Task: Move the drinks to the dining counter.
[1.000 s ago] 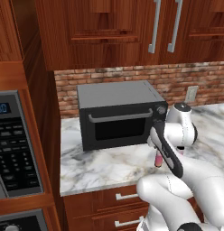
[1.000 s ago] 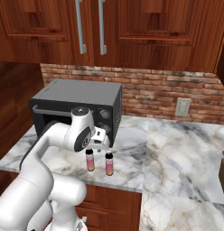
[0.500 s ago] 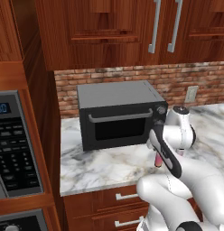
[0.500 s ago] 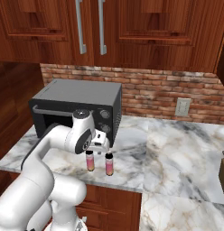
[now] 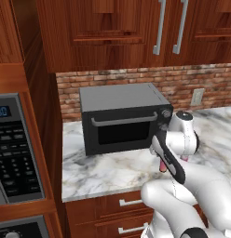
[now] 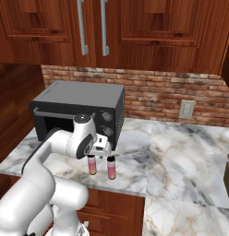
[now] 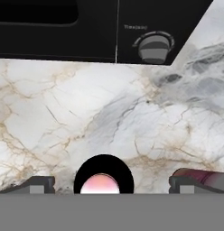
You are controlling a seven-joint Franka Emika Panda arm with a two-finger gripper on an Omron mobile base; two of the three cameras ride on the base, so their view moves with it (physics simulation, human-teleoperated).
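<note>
Seen along the hand, one bottle [image 7: 103, 179] stands upright between the two fingertips [image 7: 40, 184], nearer the left one, touching neither. The other bottle [image 7: 205, 176] lies just outside the right fingertip. Past the fingertips the counter [image 7: 86, 117] runs to the oven [image 7: 86, 31], whose knob [image 7: 153, 47] sits ahead, rightward

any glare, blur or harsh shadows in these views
Left base view: sharp, evenly lit, no glare on the toaster oven. Right base view: just as crisp, the two bottles cast only faint shadows on the marble counter. Hand view: looking straight down on a bottle cap, so it looks foreshortened.
</note>
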